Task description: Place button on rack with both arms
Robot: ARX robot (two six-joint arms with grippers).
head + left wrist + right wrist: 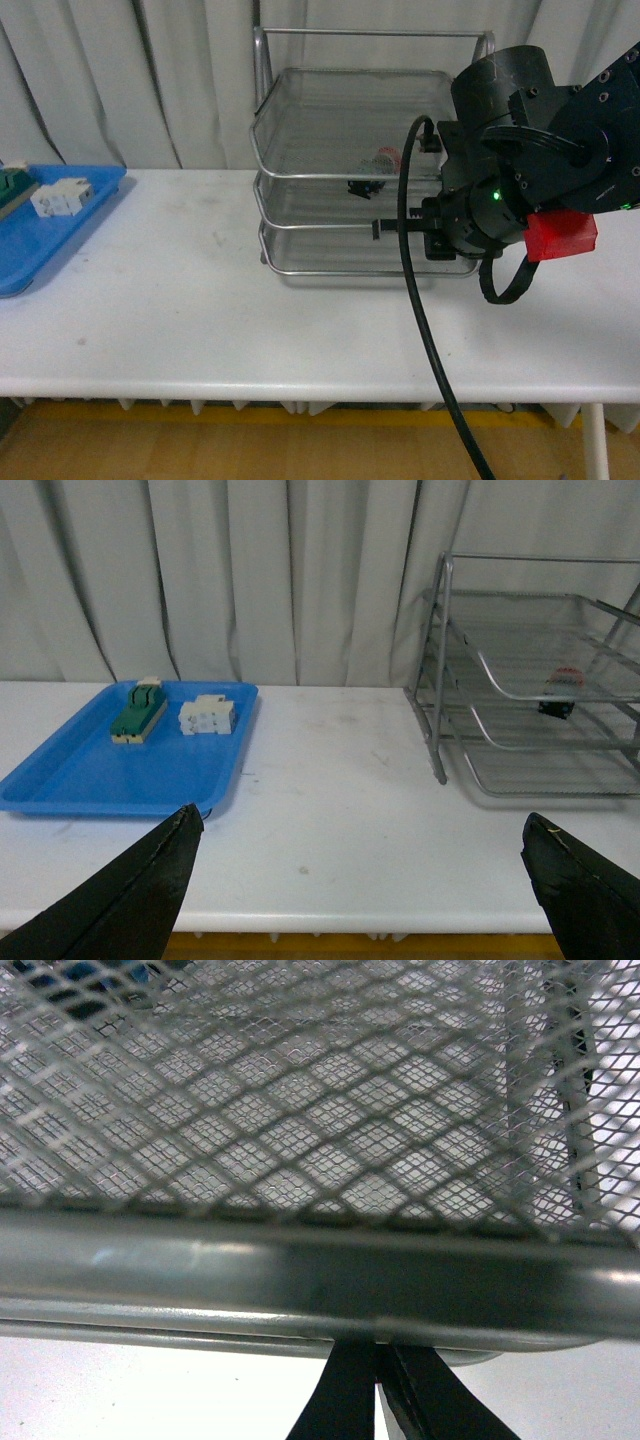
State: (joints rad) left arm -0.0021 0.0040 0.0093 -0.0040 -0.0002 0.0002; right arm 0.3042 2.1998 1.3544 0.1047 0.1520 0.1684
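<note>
Button (376, 170) sits inside the rack (300, 215), on a mesh tier, red cap showing through the wire, so placing looks done. Right gripper (377, 1400) is pressed shut, empty, right at the front rail; left gripper (360, 880) gapes wide over the table (330, 780). Next call: ease the right arm clear without snagging

I'm seeing even, soft light, with faint shadows under the rack (300, 262). My front and left wrist views are sharp. My right wrist view blurs the mesh and rail pressed close above the fingers (345, 1400).
</note>
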